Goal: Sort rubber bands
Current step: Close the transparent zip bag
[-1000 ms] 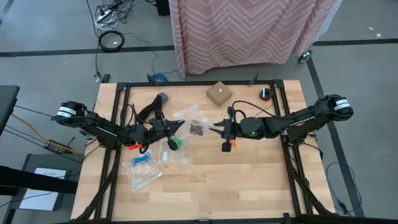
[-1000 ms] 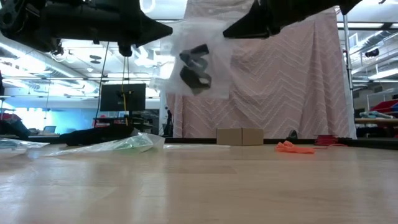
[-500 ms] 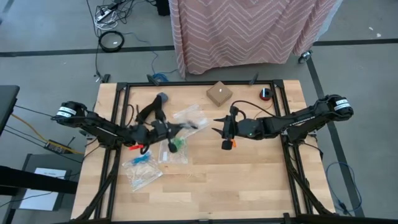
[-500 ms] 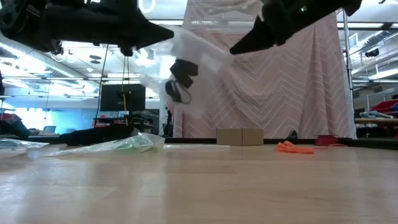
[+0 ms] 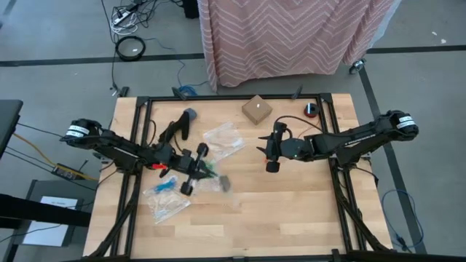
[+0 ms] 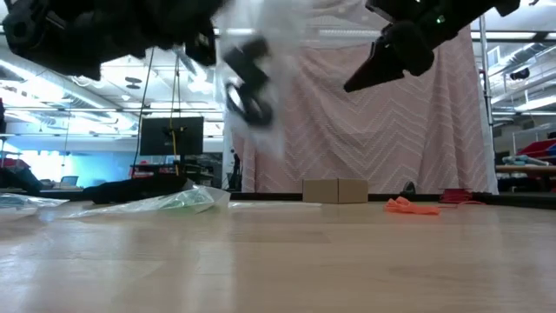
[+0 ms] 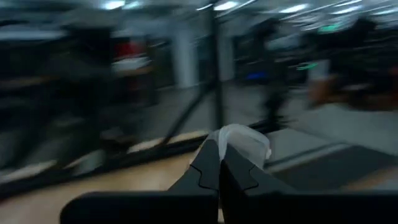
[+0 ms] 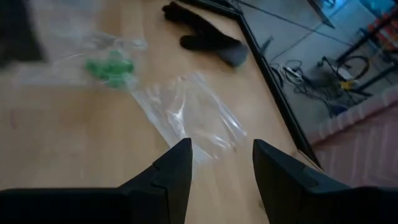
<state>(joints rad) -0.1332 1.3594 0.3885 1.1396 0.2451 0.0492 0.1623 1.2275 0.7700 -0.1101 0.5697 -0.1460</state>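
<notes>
Black rubber bands inside a clear bag, raised above the bench. Left claw, fingers together, pinches this bag. Right claw, fingers apart and empty, hangs beside it. Green rubber bands lie bagged on the bench.

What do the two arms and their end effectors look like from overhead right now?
Both arms are dark, jointed, each with a white label band near the shoulder. The left end effector and right end effector have black tapered fingers. Black cables run along the links. An orange tab marks the left arm.
</notes>
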